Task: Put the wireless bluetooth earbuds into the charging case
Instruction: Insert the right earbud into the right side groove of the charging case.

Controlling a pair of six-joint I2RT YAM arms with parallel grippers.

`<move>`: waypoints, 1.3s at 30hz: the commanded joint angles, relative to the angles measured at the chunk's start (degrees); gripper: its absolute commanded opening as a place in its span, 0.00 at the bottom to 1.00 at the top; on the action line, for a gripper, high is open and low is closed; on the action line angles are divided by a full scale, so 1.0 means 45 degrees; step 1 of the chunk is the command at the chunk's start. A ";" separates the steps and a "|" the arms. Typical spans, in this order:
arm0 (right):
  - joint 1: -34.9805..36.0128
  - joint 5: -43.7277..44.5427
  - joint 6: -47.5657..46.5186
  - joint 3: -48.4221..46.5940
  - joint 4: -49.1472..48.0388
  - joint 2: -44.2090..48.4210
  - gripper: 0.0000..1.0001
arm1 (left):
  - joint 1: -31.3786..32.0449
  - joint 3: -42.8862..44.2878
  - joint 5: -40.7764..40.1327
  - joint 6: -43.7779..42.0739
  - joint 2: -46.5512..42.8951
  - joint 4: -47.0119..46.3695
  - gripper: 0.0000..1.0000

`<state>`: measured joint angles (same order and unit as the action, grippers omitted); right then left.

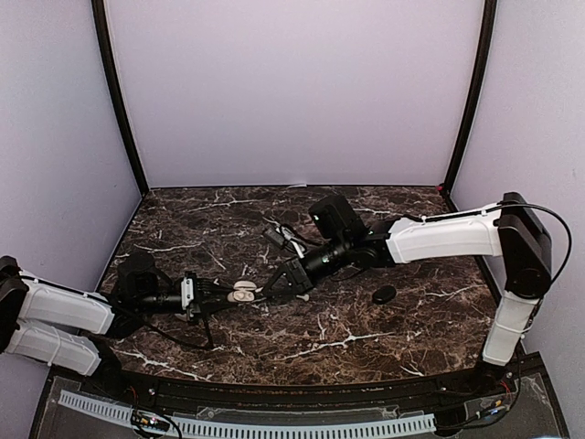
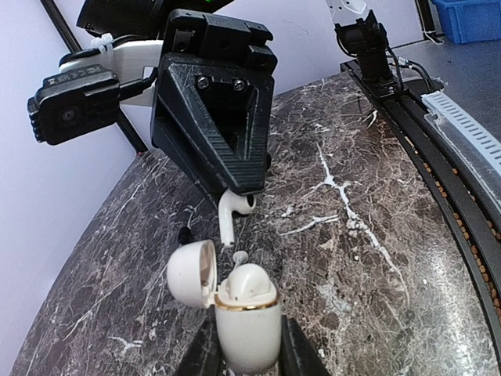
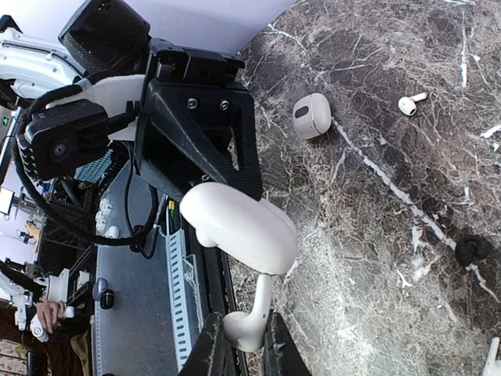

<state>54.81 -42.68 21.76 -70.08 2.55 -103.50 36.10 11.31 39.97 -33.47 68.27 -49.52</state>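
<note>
My left gripper (image 2: 247, 348) is shut on a white charging case (image 2: 249, 325), held upright with its lid (image 2: 192, 272) swung open to the left. One white earbud (image 2: 252, 282) sits in the case. My right gripper (image 3: 244, 338) is shut on the head of a second white earbud (image 3: 252, 323). That earbud (image 2: 232, 213) hangs stem down just above and behind the open case. In the top view both grippers meet over the table's middle left, the left gripper (image 1: 227, 294) holding the case (image 1: 243, 293) and the right gripper (image 1: 280, 285) close beside it.
A closed white case (image 3: 311, 115) and a loose white earbud (image 3: 409, 103) lie on the dark marble table (image 1: 366, 338). A black case (image 1: 384, 294) rests to the right of the grippers. Small items (image 1: 277, 235) lie behind them. Black rails run along the near edge.
</note>
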 commanded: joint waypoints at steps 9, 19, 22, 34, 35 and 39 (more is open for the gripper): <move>0.0299 -0.0038 0.0005 -0.0674 -0.0195 -0.0792 0.07 | 0.0129 0.0359 0.0023 -0.0113 -0.0126 0.0085 0.00; 0.0374 -0.0162 -0.0093 -0.0808 -0.0045 -0.0781 0.07 | 0.0152 0.0318 -0.0111 -0.0115 -0.0149 0.0149 0.00; 0.0380 -0.0042 -0.0094 -0.0915 0.0120 -0.0887 0.07 | 0.0176 0.0347 -0.0050 -0.0132 -0.0152 0.0125 0.00; 0.0416 0.1057 0.0089 -0.1122 0.0449 -0.1215 0.07 | 0.0193 0.0299 -0.0097 -0.0028 -0.0167 0.0153 0.00; 0.0433 0.1160 0.0131 -0.1125 0.0472 -0.1205 0.07 | 0.0190 0.0299 -0.0129 -0.0023 -0.0171 0.0163 0.00; 0.0491 0.1843 0.0398 -0.1135 0.0524 -0.1124 0.06 | 0.0182 0.0328 -0.0262 0.0002 -0.0090 0.0229 0.00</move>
<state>56.60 -39.16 22.04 -73.63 4.10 -107.92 36.56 11.33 38.28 -33.45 68.34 -47.92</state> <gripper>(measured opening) 0.121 0.245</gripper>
